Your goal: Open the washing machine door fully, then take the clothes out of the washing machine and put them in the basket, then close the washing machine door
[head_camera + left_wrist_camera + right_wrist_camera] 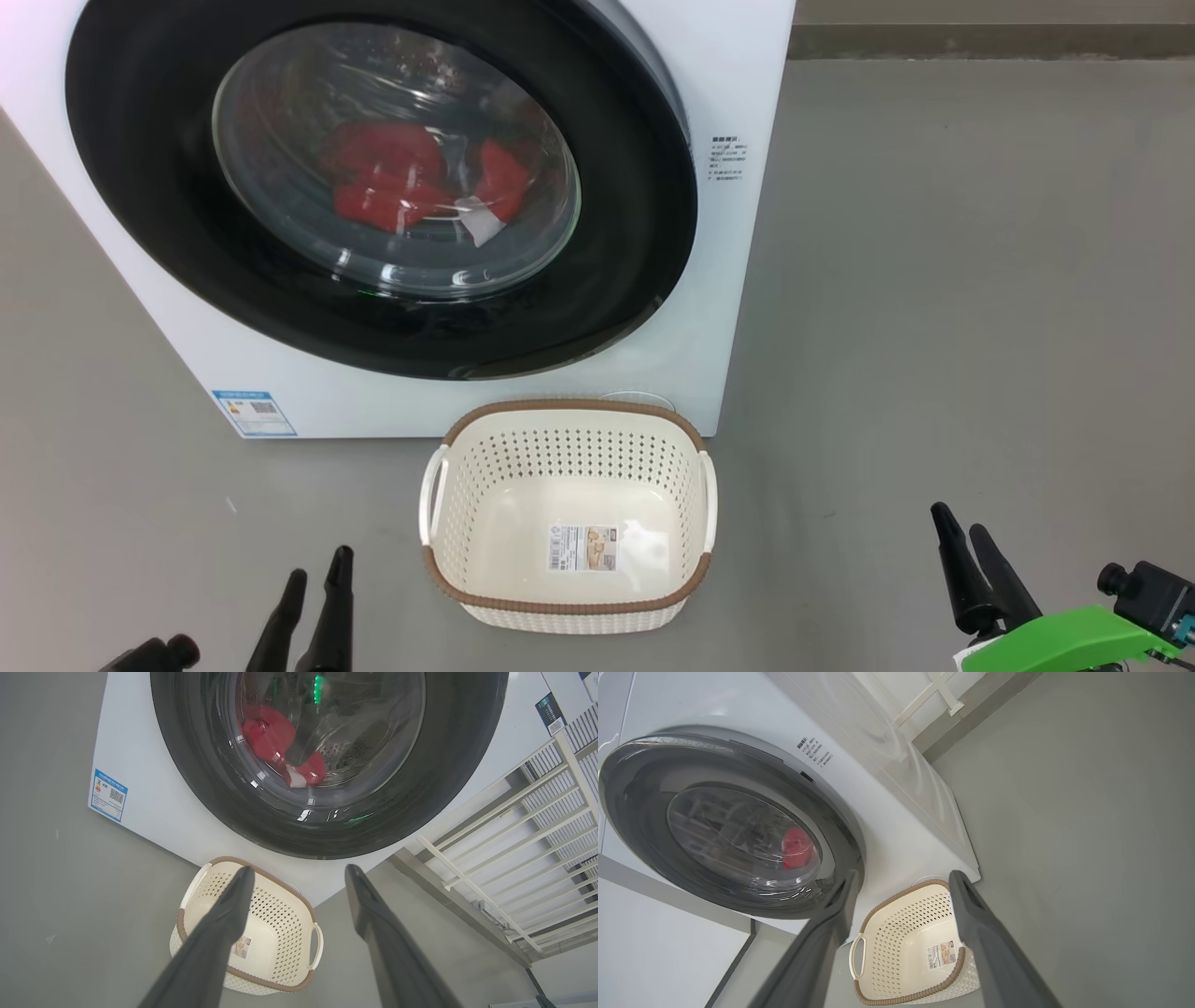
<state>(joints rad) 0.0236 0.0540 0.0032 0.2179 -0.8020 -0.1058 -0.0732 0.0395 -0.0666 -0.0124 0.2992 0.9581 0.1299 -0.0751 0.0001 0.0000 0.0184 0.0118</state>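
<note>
**Head view.** The washing machine door (616,280) sits shut against the front of the washing machine (724,317). The clothes (392,177), red with a white patch, lie inside the drum behind the glass. The basket (569,408) stands upright on the floor (934,327), just in front of the machine's lower right corner. It holds nothing; I can see its bottom sticker. The left claw (319,562) and the right claw (958,519) hover low at either side, well apart from the door and the basket, touching nothing.

**Left wrist view.** The left claw is released, spread wide with nothing between its two dark fingers. It points toward the lower door rim, with the basket beneath it. The red clothes show through the glass, inside the drum.

**Right wrist view.** The right claw is likewise released and carries nothing. The door rim lies flush with the machine front, and I see no gap there.

**Progress, as I judge it.** No step is complete. Outstanding:
1. Open the door fully.
2. Move the clothes into the basket.
3. Close the door.
</note>
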